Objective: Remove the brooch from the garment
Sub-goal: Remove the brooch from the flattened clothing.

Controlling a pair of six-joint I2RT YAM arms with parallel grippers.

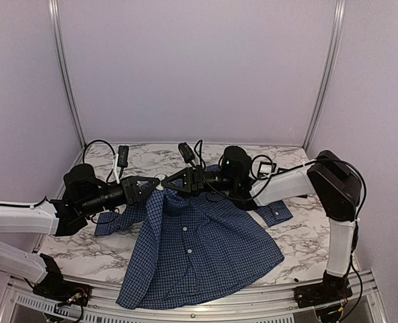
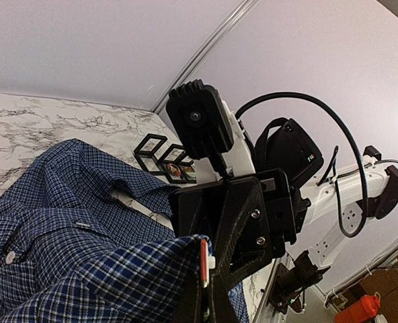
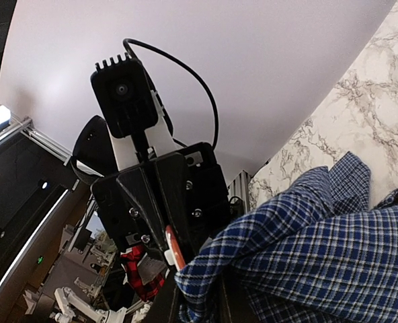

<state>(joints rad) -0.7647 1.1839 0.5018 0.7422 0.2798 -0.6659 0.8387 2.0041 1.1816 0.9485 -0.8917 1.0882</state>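
Where the two arms meet above the marble surface [image 1: 300, 235], the garment [image 1: 192, 249], a dark blue checked shirt, hangs from a single lifted fold near its collar. Its hem and one sleeve lie spread on the surface.

Left gripper [image 1: 156, 182]: closed tight on that fold, so the cloth is taut and clear of the surface and the other arm has something firm to pull against.

Right gripper [image 1: 167, 182]: tip to tip with the left, jaws drawn narrow at the same fold. What they pinch cannot be made out.

Between the two tips, at the edge of the bunched cloth, the wrist views show a thin red-and-white sliver [image 2: 204, 262], probably the brooch seen edge-on. It sits against the fabric and so appears not yet freed.

Judged step: one arm anchors the cloth beside the pin while the other works at the pin itself. A separating pull would need the anchor to hold, since a slipping fold would let the shirt follow the brooch.
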